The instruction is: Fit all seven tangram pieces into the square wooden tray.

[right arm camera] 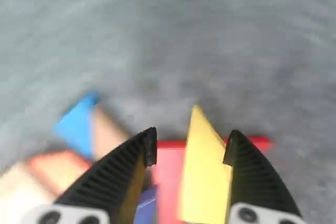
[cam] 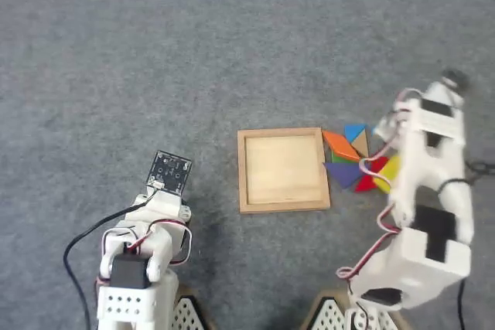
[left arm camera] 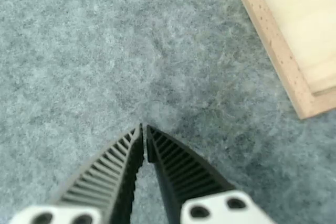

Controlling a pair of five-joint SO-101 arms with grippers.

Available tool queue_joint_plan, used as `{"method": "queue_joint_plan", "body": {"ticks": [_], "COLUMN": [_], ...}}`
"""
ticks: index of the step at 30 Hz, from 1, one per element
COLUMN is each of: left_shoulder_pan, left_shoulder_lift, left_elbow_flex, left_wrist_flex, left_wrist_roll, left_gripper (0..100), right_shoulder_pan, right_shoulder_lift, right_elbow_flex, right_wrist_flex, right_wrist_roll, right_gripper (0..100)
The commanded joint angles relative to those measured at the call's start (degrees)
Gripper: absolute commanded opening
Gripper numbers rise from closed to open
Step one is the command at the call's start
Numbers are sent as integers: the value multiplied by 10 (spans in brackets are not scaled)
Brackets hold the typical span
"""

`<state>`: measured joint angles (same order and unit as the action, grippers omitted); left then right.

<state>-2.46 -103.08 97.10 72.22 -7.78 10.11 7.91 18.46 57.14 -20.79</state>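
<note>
While my right claw stands spread about the yellow piece, I judge it light, rigid and slick; grip across its straight edges. The other pieces cluster just beside the empty tray. I keep my left claw closed over bare bench.

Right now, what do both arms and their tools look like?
The left arm and right arm are white shells with black motors and red, white, black wires. The left tool and right tool have black ribbed fingers on white mounts.
</note>
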Motion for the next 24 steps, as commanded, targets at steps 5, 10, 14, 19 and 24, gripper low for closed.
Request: {"method": "queue_joint_plan", "body": {"ticks": [5,10,14,19,24], "left_shoulder_pan": [-3,-3,-3,-3,-3], "left_shoulder_lift": [-14,-14,-14,-14,-14], "left_elbow_flex": [-7,-7,-7,-7,-7], "left_wrist_flex": [3,3,3,3,3], "left_wrist_roll": [4,4,4,4,4], "left_gripper": [13,13,13,13,13], "right_shoulder_pan": [-141,-147,-135,-130,-91], "right_shoulder_lift": [-8,-50,-154,-262,-262], "right_elbow_flex": [-36,-36,-33,43,158], "right_wrist_flex": [12,56,153,218,171], "right_wrist_roll": [138,151,273,411,472], "right_gripper": [209,211,213,214,328]}}
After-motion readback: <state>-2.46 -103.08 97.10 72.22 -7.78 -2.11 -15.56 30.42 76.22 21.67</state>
